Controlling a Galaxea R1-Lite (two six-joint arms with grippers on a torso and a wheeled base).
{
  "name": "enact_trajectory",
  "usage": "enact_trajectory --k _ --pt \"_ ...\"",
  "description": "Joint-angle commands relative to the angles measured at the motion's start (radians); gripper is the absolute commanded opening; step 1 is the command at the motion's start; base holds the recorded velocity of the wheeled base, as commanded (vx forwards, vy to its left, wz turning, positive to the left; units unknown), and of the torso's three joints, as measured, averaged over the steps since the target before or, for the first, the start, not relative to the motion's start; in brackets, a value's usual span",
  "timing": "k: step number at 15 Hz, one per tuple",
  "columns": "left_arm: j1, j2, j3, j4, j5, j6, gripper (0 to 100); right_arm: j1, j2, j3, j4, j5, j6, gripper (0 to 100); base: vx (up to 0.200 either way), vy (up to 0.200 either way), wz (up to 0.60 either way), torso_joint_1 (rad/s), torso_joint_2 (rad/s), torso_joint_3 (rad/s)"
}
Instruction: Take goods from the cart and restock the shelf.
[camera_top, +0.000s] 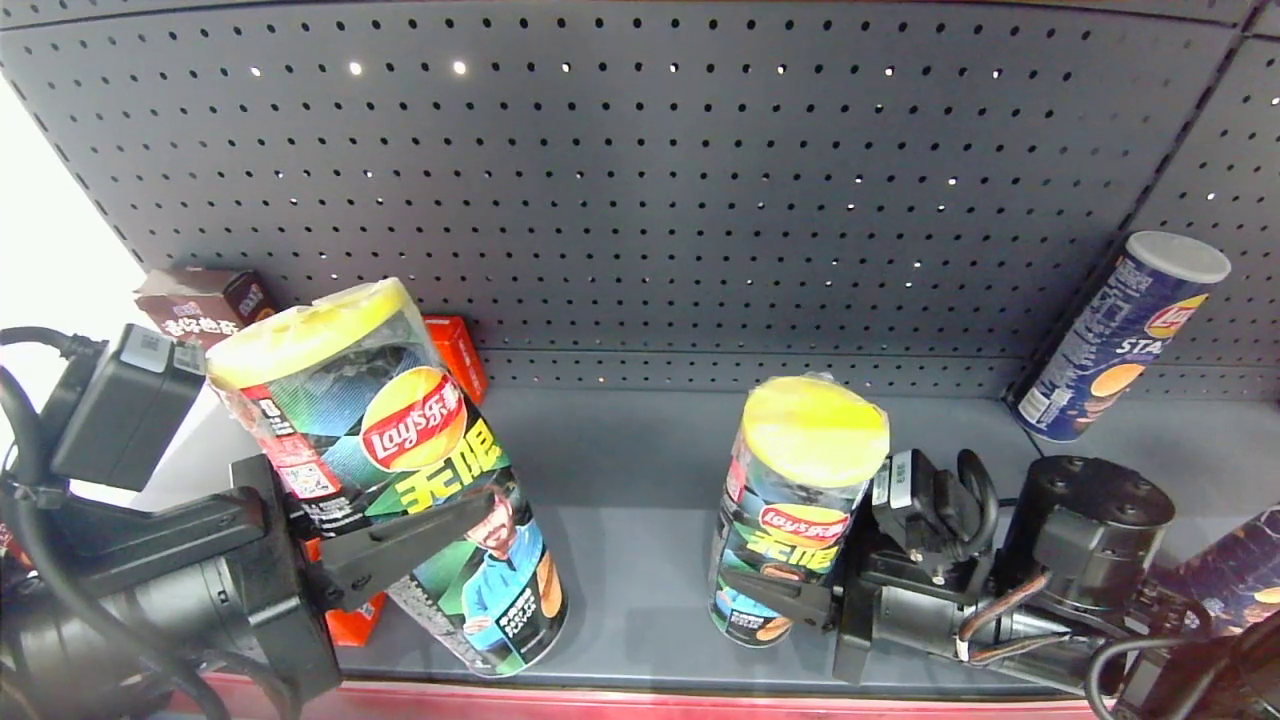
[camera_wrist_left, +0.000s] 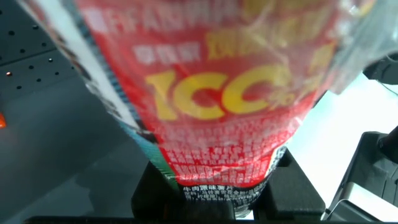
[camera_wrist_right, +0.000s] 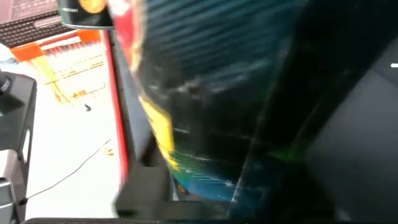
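One can is in hand. Nearest, at seven o'clock, the left gripper's (camera_top: 380, 530) fingers clamp the left can (camera_top: 400, 470), tilted with its base by the shelf's (camera_top: 630, 470) front lip. Let go like this, it could topple off the edge or onto the orange box (camera_top: 356, 618). At five o'clock the right gripper's (camera_top: 790, 585) fingers are releasing the right can (camera_top: 795, 500), near upright; a sideways withdrawal might tip it. Both are tall, yellow-lidded tubes in glossy, probably slippery film. Farthest, at two o'clock, a blue can (camera_top: 1115, 340) stands upright.
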Motion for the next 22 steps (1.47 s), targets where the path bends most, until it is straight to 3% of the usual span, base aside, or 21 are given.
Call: enact_trajectory --k 1,7,13,15,20,22 --pt "0.0 -0.001 0.001 0.0 0.001 0.0 0 0.013 0.01 0.002 0.003 -0.008 -0.001 100 0.0 0.0 0.0 0.0 0.0 0.0" --pt "0.0 -0.004 0.012 0.0 0.001 0.0 0 -0.02 -0.087 0.079 0.0 -0.022 -0.002 100 0.0 0.0 0.0 0.0 0.0 0.0" --pt "0.0 -0.004 0.015 0.0 0.0 0.0 0 -0.116 -0.473 0.292 0.069 -0.05 0.001 100 0.0 0.0 0.0 0.0 0.0 0.0" --pt "0.0 -0.004 0.018 0.0 0.0 0.0 0 -0.12 -0.674 0.344 0.197 -0.136 0.002 100 0.0 0.0 0.0 0.0 0.0 0.0" --pt "-0.002 -0.004 0.015 -0.002 -0.002 0.001 0 -0.123 -1.236 0.314 0.873 -0.266 0.067 100 0.0 0.0 0.0 0.0 0.0 0.0" --pt "-0.002 -0.003 0.012 -0.002 -0.002 0.0 0 -0.145 -1.394 0.335 1.023 -0.343 0.102 100 0.0 0.0 0.0 0.0 0.0 0.0"
